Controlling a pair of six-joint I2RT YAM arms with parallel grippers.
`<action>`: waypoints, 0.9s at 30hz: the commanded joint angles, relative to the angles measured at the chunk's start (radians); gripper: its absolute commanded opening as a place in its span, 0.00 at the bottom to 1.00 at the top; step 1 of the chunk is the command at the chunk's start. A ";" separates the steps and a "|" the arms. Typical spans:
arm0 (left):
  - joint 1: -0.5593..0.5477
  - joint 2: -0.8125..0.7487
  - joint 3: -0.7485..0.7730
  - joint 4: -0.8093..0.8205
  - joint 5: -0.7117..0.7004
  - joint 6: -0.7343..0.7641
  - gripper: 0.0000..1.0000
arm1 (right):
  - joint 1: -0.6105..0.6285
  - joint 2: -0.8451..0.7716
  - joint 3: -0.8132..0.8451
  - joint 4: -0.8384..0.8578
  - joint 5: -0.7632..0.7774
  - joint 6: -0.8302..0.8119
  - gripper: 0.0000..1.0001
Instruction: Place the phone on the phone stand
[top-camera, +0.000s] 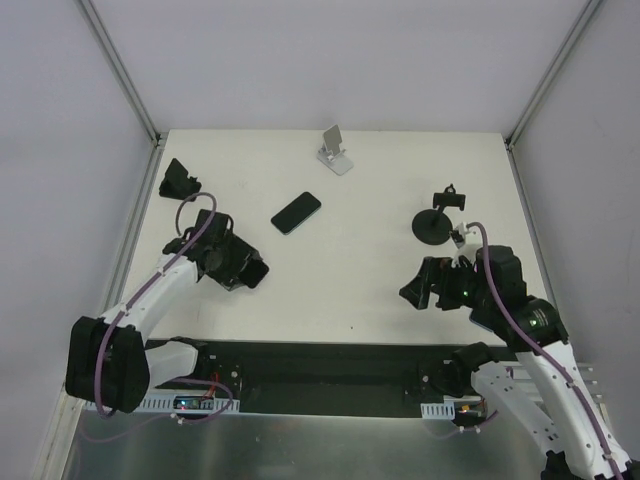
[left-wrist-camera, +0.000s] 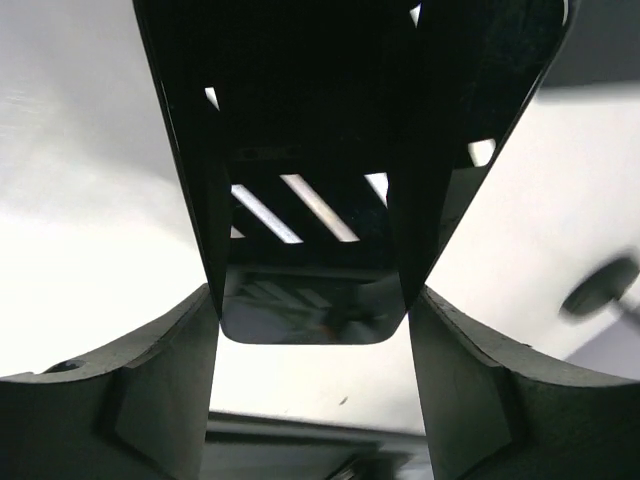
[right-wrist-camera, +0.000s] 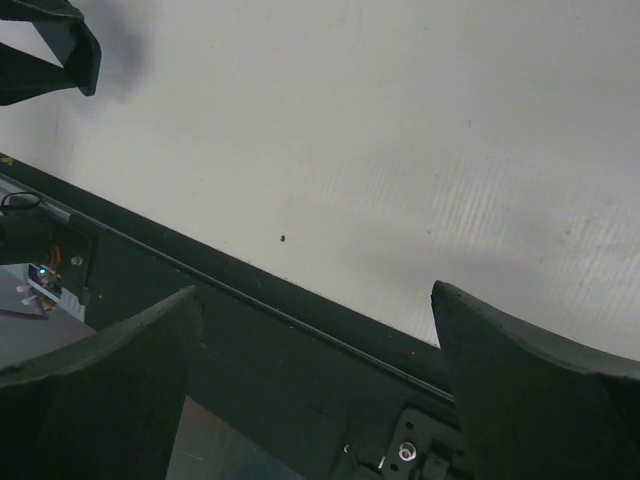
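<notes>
The middle of the table (top-camera: 350, 290) lies open between the arms, though a phone (top-camera: 296, 212) lies flat on the straight line from the left gripper (top-camera: 245, 268) to the white stand (top-camera: 337, 150) at the far edge. A black stand (top-camera: 178, 180) crowds the far left corner, and a round-footed stand (top-camera: 437, 222) sits just beyond the wide-open right gripper (top-camera: 415, 290). A second phone (left-wrist-camera: 310, 200) fills the left gripper's gap.

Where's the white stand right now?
Top view: the white stand sits at the far edge of the table, near the middle, just beyond the phone lying flat and slightly to its right.
</notes>
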 joint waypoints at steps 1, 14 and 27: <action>-0.161 -0.093 0.105 0.059 0.030 0.328 0.00 | 0.010 0.059 -0.032 0.185 -0.149 0.098 0.97; -0.751 0.069 0.357 0.082 -0.122 0.811 0.00 | -0.069 0.367 0.063 0.292 -0.515 0.161 0.96; -0.939 0.245 0.478 0.076 -0.134 0.959 0.00 | -0.055 0.453 -0.014 0.392 -0.558 0.170 0.78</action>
